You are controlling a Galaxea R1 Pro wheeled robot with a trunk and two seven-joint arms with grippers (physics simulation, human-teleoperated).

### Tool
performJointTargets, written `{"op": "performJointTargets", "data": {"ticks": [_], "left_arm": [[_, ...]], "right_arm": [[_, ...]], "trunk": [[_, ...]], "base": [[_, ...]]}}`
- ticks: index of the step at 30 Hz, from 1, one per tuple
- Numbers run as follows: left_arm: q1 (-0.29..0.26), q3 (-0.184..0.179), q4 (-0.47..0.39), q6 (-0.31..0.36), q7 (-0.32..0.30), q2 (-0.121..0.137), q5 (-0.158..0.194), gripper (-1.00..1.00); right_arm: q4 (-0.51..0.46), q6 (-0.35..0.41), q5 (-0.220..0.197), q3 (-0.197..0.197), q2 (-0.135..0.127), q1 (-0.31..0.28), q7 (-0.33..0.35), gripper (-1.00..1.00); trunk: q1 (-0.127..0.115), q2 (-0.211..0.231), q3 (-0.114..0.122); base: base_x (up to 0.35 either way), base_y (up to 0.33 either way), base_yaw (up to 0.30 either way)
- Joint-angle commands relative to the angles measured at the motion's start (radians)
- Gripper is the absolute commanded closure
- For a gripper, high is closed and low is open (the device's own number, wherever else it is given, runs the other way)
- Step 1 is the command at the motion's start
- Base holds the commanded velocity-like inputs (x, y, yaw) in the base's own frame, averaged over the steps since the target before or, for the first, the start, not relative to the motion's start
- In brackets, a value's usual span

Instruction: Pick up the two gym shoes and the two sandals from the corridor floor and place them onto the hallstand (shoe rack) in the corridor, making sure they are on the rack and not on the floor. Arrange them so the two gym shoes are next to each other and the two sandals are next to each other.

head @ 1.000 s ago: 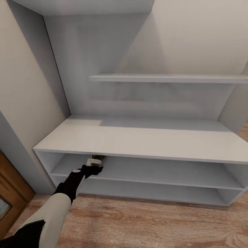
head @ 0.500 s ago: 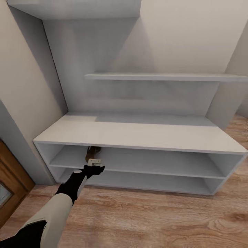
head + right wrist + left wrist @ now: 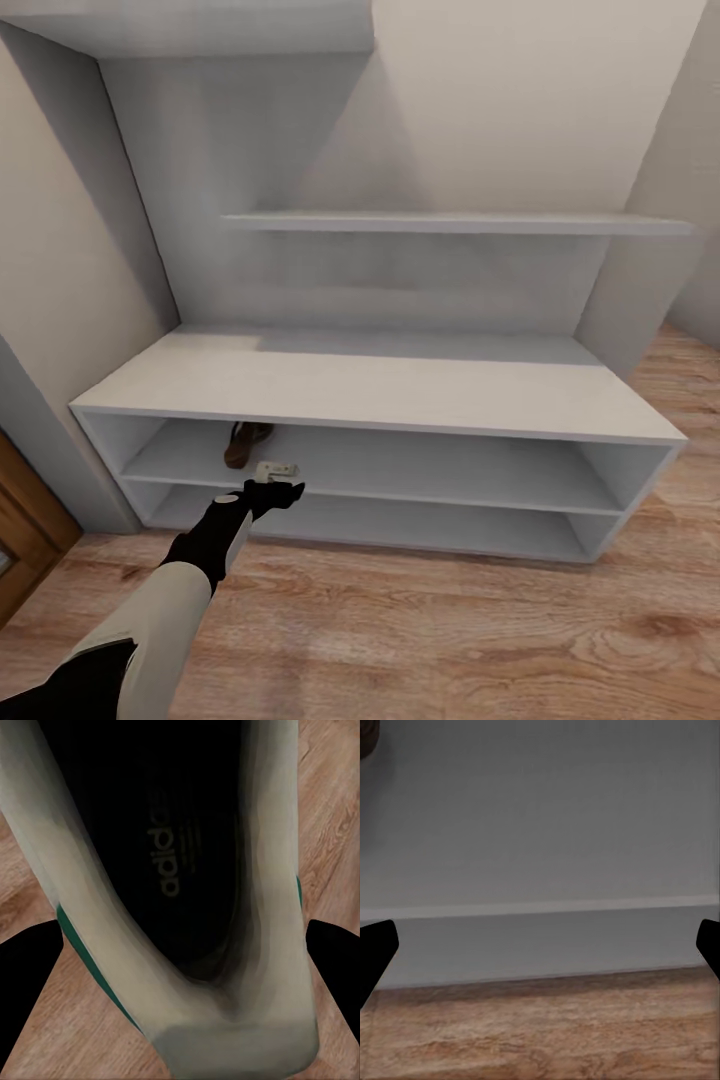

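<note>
Pale grey hallstand [image 3: 380, 395] is taking up most of the head view: wide low bench with two open slots, one wall shelf [image 3: 450, 223] running across above it, another stepped shelf at 11 o'clock near the ceiling. One dark brown sandal [image 3: 245, 441] is lying in the upper slot toward its 9 o'clock end, on the rack and off the corridor floor [image 3: 450, 640], partly tucked under the bench top so only part of it is showing. Left arm is reaching in from 7 o'clock, left gripper [image 3: 276, 470] is hovering just in front of the upper slot's front edge, sandal sitting near it at about 11 o'clock, not touching. In the left wrist view the left gripper [image 3: 540, 945] is showing both black fingertips [image 3: 376, 949] far apart with nothing between them, looking at the grey rack front and a strip of wood floor. In the right wrist view the right gripper [image 3: 184, 960] is clamping a gym shoe [image 3: 180, 870]: white upper, green stripe along the side, dark insole with adidas lettering, heel end nearest the camera, a fingertip [image 3: 30, 975] pressing on each side of it. Shoe is hanging above the plank floor, not resting on it. Wooden door [image 3: 25, 520] is showing at 8 o'clock beside the rack
</note>
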Motion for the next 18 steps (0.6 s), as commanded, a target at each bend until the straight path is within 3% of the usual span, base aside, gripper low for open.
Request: {"op": "performJointTargets", "data": {"ticks": [1,7,18], "left_arm": [[0.000,0.008,-0.002,0.006,-0.008,-0.001,-0.007,-1.00],[0.000,0.008,-0.002,0.006,-0.008,-0.001,-0.007,-1.00],[0.000,0.008,-0.002,0.006,-0.008,-0.002,-0.007,-1.00]], "right_arm": [[-0.001,0.004,0.010,-0.001,0.000,-0.001,0.010,1.00],[-0.002,0.004,0.012,0.000,0.000,-0.001,0.009,1.00],[-0.002,0.004,0.013,0.005,0.000,-0.001,0.008,1.00]], "trunk": [[0.000,0.000,-0.001],[0.000,0.000,-0.001],[0.000,0.000,-0.001]], "base": [[0.020,-0.033,0.000],[-0.024,-0.035,0.000],[-0.224,-0.215,0.000]]}}
